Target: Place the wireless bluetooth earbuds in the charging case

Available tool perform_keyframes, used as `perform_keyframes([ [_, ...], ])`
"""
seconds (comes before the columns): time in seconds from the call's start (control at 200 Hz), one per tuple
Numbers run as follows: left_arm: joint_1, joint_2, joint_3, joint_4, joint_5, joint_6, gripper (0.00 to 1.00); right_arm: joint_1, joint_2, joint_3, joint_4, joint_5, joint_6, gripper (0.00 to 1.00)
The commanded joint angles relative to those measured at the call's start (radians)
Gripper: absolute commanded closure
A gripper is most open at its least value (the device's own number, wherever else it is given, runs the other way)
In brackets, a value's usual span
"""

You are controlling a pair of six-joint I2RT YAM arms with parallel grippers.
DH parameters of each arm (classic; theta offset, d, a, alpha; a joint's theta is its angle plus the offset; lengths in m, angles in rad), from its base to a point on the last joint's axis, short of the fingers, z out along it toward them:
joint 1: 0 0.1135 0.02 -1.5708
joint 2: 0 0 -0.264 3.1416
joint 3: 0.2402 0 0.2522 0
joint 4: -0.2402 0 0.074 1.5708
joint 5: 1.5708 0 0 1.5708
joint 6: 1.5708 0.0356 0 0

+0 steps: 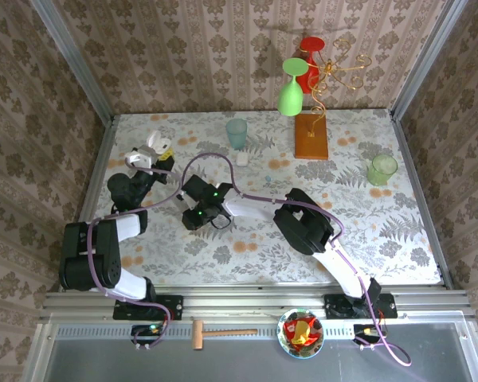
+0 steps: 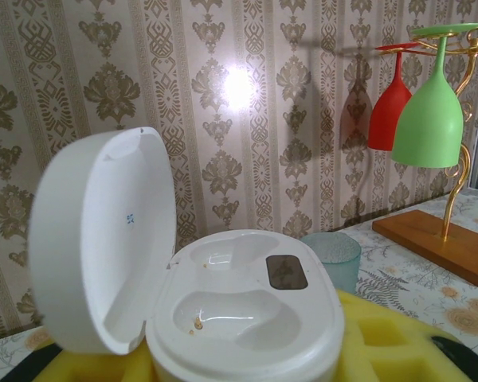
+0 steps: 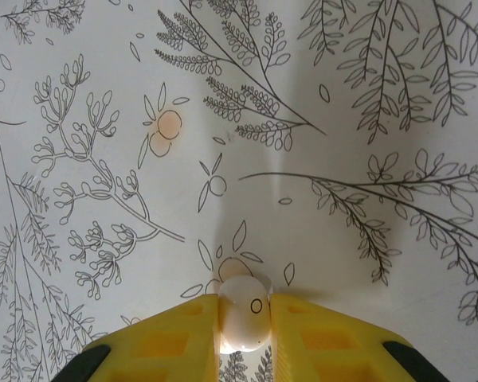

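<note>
Holding the charging case (image 2: pixel 247 318), left claw (image 2: pixel 243 362) is closed on its lower body, with yellow pads (image 2: pixel 382 342) on either side. Case sits upright in the grip. Its lid (image 2: pixel 103 239) is swung open to the left and stands near vertical on its hinge. Exposed inside: two glossy wells with a dark rectangular window beside the upper one.

Teal cup (image 2: pixel 334 253) taken as reference.
- Left wrist view: case is in front of the cup, which shows past the case's right side. A green glass (image 2: pixel 430 111) and a red glass (image 2: pixel 386 103) hang bowl-down from a wooden-based rack (image 2: pixel 438 239), right of the cup and higher.
- Top view: case lies left of the cup and somewhat nearer the arm bases.

Right claw (image 3: pixel 244 306) is closed on one white earbud (image 3: pixel 243 326). Both yellow pads touch the bud's sides, and its rounded end pokes out past the tips. A small dark ring mark shows on the bud. Patterned counter (image 3: pixel 342 119) lies beyond it; cannot tell whether bud and counter touch.
- Top view: right claw is nearer the arm bases than the cup and slightly left of it, apart from the case.
- Small white object (image 1: pixel 242 158) lies on the counter just on the near side of the cup; too small to identify.
</note>
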Motion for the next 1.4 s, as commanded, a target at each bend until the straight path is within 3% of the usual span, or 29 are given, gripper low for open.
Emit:
perform_keyframes([
  [0.0, 0.006, -0.013, 0.001, 0.030, 0.021, -0.024, 0.76, 0.007, 0.056, 0.039, -0.076, 0.052, -0.020, 0.79],
  [0.275, 0.006, -0.013, 0.003, 0.030, 0.021, -0.023, 0.76, 0.007, 0.075, 0.074, -0.105, 0.055, -0.026, 0.83],
  [0.5, 0.006, -0.008, 0.006, 0.028, 0.030, -0.023, 0.76, 0.008, -0.017, 0.018, -0.063, 0.092, -0.027, 0.86],
  [0.73, -0.017, 0.010, 0.015, 0.027, 0.044, -0.008, 0.76, -0.002, -0.194, -0.143, 0.030, 0.205, 0.012, 0.86],
  [1.025, -0.107, 0.034, 0.011, 0.029, 0.107, 0.043, 0.76, -0.045, -0.553, -0.431, 0.087, 0.365, 0.045, 0.86],
  [1.21, -0.197, 0.027, -0.022, 0.028, 0.124, 0.108, 0.76, -0.066, -0.713, -0.444, 0.053, 0.409, 0.009, 0.86],
  [1.395, -0.268, 0.018, -0.035, 0.028, 0.180, 0.147, 0.76, -0.065, -0.763, -0.379, 0.050, 0.390, -0.037, 0.86],
])
